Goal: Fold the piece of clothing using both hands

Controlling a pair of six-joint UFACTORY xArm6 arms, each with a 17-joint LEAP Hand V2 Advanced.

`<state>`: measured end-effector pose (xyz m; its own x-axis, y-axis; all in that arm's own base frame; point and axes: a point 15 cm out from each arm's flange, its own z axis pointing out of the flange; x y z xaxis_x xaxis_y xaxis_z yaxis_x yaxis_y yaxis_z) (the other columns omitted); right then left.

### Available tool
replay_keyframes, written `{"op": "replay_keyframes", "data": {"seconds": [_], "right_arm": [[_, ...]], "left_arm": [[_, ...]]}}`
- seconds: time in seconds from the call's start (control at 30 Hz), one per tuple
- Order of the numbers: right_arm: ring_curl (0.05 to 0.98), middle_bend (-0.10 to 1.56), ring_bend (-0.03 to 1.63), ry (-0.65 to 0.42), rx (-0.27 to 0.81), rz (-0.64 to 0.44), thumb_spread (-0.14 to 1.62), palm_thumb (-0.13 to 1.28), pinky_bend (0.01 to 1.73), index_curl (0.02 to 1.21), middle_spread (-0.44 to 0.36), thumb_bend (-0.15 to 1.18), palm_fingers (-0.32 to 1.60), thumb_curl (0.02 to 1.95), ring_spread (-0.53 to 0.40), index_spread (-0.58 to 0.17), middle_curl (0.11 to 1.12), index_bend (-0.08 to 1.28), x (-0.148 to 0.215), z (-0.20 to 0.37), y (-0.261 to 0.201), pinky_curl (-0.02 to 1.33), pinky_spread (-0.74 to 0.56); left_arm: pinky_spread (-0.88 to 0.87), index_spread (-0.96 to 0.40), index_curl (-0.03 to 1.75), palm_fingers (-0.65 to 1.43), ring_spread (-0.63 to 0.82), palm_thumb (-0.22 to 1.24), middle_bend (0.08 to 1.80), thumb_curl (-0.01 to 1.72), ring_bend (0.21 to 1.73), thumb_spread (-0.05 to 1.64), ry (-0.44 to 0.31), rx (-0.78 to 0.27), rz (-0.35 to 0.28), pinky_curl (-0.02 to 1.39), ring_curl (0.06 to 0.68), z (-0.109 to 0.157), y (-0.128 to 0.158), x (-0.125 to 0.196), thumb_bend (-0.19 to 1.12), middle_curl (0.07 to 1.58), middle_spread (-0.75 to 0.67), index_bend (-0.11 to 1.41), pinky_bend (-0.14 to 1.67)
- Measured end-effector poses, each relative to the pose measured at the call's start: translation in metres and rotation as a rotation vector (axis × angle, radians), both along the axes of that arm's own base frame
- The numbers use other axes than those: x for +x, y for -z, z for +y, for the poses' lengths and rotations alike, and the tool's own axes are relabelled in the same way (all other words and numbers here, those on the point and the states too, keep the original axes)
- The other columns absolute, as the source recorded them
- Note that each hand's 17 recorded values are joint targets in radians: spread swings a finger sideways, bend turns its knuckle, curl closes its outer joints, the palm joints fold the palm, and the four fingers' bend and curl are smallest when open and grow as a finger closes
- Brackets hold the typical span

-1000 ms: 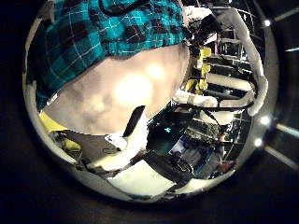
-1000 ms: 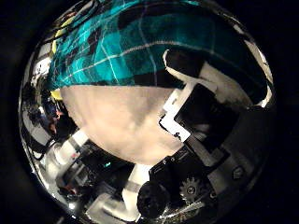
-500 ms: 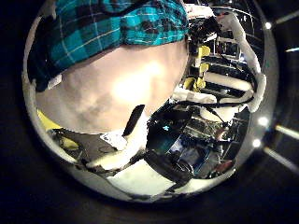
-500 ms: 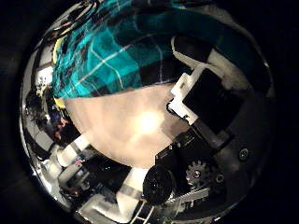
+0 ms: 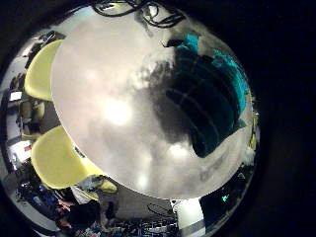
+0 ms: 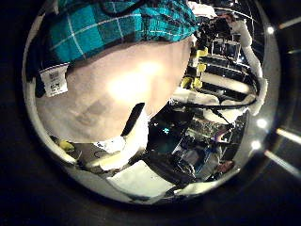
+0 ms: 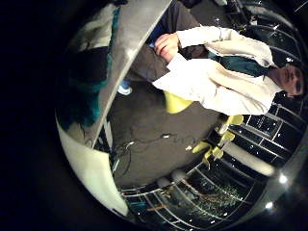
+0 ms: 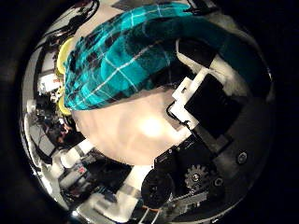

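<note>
Closest to you, in the right thumb side palm view, the right hand [image 8: 210, 103] shows black and white fingers reaching out over the teal plaid garment [image 8: 131, 56]; they look fairly straight and I see no cloth pinched between them, so read that hand as apart, not clamped. In the left thumb side palm view the left hand [image 6: 127, 141] shows only 1 dark finger over bare table, again with nothing in it, though too little of it shows to tell its pose for sure. The garment lies beyond it on the round pale table [image 6: 122, 89], with a white tag [image 6: 55, 80] showing at its edge. Farther out, the left little finger side palm view shows the cloth as 1 bunched, dark heap near the table's rim [image 5: 99, 118], not a flat neat stack. Judging from that, any fold is partial at best; you have yet to flatten and square it.
</note>
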<state>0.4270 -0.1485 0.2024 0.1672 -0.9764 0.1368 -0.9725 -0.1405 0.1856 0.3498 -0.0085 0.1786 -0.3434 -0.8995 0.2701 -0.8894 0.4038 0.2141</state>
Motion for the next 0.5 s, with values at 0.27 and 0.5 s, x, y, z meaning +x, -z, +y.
{"op": "replay_keyframes", "data": {"seconds": [0.27,0.5], "right_arm": [[0.784,1.28,1.38,-0.014,0.044,-0.06,1.14,1.04,1.22,0.89,-0.182,0.01,0.95,0.79,-0.252,-0.29,0.9,1.11,0.006,0.01,-0.022,1.0,-0.23],[0.803,1.28,1.38,-0.132,0.1,-0.234,1.14,1.06,1.2,0.9,-0.179,0.0,0.96,0.84,-0.251,-0.283,0.9,1.12,0.02,0.081,-0.101,1.06,-0.23]], "left_arm": [[0.25,-0.12,0.38,0.22,0.11,0.32,0.2,0.28,0.7,1.13,0.021,-0.036,-0.056,0.33,0.223,-0.009,-0.054,-0.007,-0.02,0.33,0.05,0.19,0.36],[0.14,-0.15,0.4,0.4,-0.03,0.36,0.26,0.29,0.71,1.14,-0.051,-0.052,-0.089,0.31,0.224,0.02,-0.083,-0.022,-0.02,0.36,-0.04,0.19,0.32]]}}
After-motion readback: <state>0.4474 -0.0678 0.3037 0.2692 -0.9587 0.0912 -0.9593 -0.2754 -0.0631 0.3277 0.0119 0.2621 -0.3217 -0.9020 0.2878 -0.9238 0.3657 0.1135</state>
